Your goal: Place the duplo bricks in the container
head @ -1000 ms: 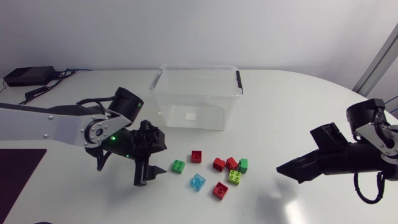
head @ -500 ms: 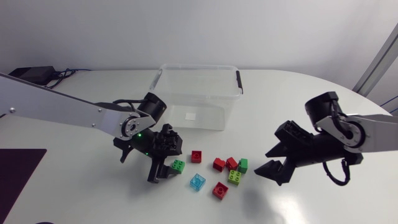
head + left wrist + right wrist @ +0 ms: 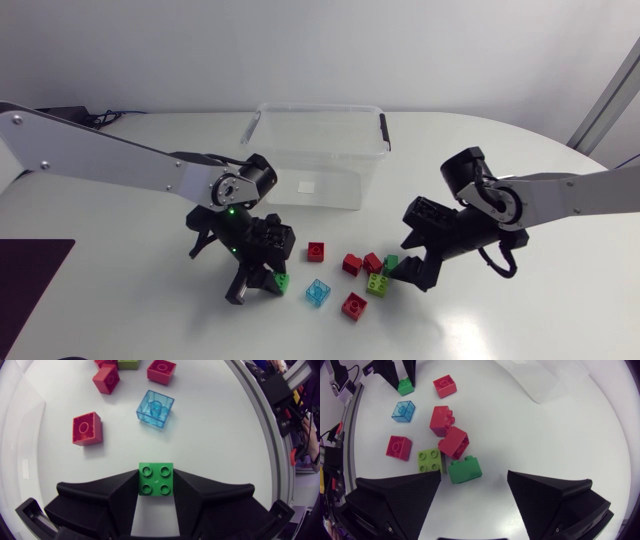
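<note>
My left gripper (image 3: 263, 281) (image 3: 156, 486) is down at the table, shut on a green duplo brick (image 3: 284, 283) (image 3: 156, 479) held between its fingers. A clear blue brick (image 3: 318, 291) (image 3: 155, 408) and a red brick (image 3: 86, 428) lie just ahead of it. My right gripper (image 3: 414, 270) (image 3: 474, 474) hangs open over a cluster: a dark green brick (image 3: 391, 264) (image 3: 465, 470) between its fingertips, a lime brick (image 3: 378, 284) (image 3: 430, 460) and two red bricks (image 3: 454, 442) beside it. The clear container (image 3: 310, 196) stands behind the bricks and holds no bricks.
Two more red bricks (image 3: 316, 249) (image 3: 353, 305) lie apart from the cluster, between the two grippers. The container's lid clips (image 3: 384, 130) stick out at its sides. A dark mat (image 3: 30, 280) covers the table's front left corner.
My left gripper has moved right to the green brick and shut on it. My right arm has swung left, bringing its open gripper over the brick cluster.
</note>
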